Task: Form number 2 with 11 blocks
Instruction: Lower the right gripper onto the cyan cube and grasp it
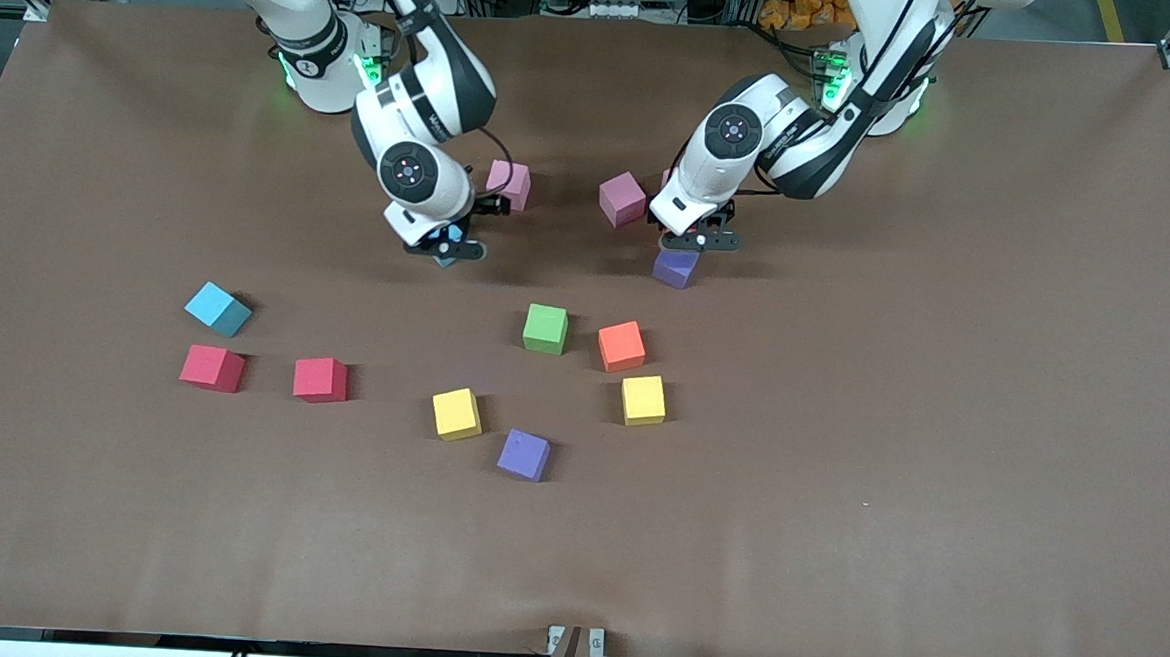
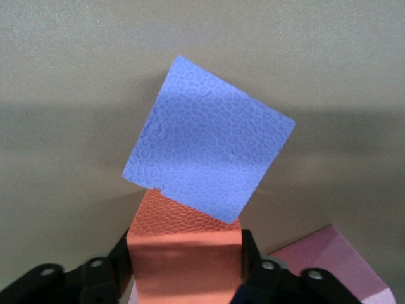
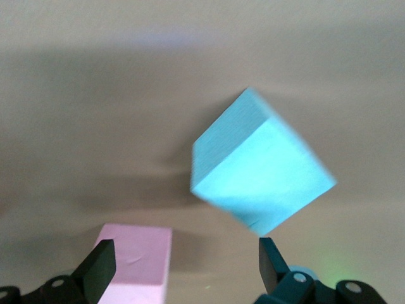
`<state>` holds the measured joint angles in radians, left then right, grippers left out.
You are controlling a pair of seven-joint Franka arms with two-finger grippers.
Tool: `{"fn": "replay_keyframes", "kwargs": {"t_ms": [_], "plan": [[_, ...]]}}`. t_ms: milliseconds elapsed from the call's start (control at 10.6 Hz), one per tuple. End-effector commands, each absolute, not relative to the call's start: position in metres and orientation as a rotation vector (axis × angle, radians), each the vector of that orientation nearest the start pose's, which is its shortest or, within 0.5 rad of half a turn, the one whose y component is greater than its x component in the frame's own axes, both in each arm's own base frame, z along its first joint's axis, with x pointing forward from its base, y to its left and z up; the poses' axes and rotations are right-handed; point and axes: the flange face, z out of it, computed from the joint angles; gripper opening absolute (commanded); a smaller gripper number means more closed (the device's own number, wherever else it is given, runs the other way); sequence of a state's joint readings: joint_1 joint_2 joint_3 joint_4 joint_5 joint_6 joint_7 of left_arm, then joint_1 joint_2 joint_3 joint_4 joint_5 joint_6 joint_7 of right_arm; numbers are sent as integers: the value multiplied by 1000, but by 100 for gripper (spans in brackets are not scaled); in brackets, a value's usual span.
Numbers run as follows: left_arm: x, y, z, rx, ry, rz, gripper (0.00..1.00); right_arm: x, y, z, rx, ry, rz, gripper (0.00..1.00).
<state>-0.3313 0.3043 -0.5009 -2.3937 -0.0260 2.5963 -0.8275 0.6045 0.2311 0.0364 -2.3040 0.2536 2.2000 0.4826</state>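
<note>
Blocks lie loose all over the bench (image 1: 937,487); no digit 2 is started.

- Left gripper (image 1: 698,242): low over the bench toward the left arm's end, its fingers (image 2: 123,263) on either side of an orange block (image 2: 183,247), closing but not yet gripping it.
- Purple block (image 2: 209,145): right against that orange block, on the side nearer the front camera, and turned corner-on. In the left wrist view its corner overlaps the orange block's edge. I cannot tell whether it leans on the orange block or only touches it.
- Pink block (image 2: 335,269): just beside the same gripper.
- Right gripper (image 1: 446,246): low over a light blue block (image 3: 259,171), fingers (image 3: 101,269) spread. The block sits skewed just ahead of the fingertips, not between them, with a second pink block (image 3: 136,259) close by.
- Green block (image 1: 545,327), two yellow, two red and others lie nearer the front camera, well apart from both grippers.

Judgement: a straight lift of the orange block is likely to disturb the purple one, since they touch. The right gripper needs to move forward over the blue block and turn to match its faces before closing.
</note>
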Motion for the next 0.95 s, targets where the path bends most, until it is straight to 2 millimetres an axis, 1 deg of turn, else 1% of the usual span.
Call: {"fn": "replay_keyframes", "kwargs": {"t_ms": [0, 95, 189, 284, 378, 473, 568, 662, 757, 851], "plan": [[322, -370, 199, -3180, -60, 235, 39, 412, 275, 225, -3090, -119, 571, 100], [323, -369, 199, -3182, -63, 233, 38, 422, 261, 222, -3056, -247, 567, 100], [329, -367, 204, -3185, -79, 224, 36, 429, 251, 220, -3023, -373, 547, 100], [335, -366, 210, -3187, -110, 212, 32, 433, 245, 218, -2992, -481, 527, 100], [344, -371, 222, -3182, -182, 203, 27, 434, 245, 218, -2976, -546, 519, 100], [354, -383, 238, -3149, -333, 220, 25, 431, 251, 220, -2972, -582, 501, 100], [365, -393, 256, -3110, -457, 240, 22, 423, 265, 224, -2968, -637, 489, 100], [374, -405, 276, -3070, -568, 260, 22, 414, 279, 225, -2963, -685, 473, 100], [380, -417, 294, -3043, -676, 267, 21, 412, 283, 224, -2962, -700, 462, 100], [386, -425, 305, -3028, -831, 285, 22, 411, 283, 223, -2964, -716, 455, 100]]}}
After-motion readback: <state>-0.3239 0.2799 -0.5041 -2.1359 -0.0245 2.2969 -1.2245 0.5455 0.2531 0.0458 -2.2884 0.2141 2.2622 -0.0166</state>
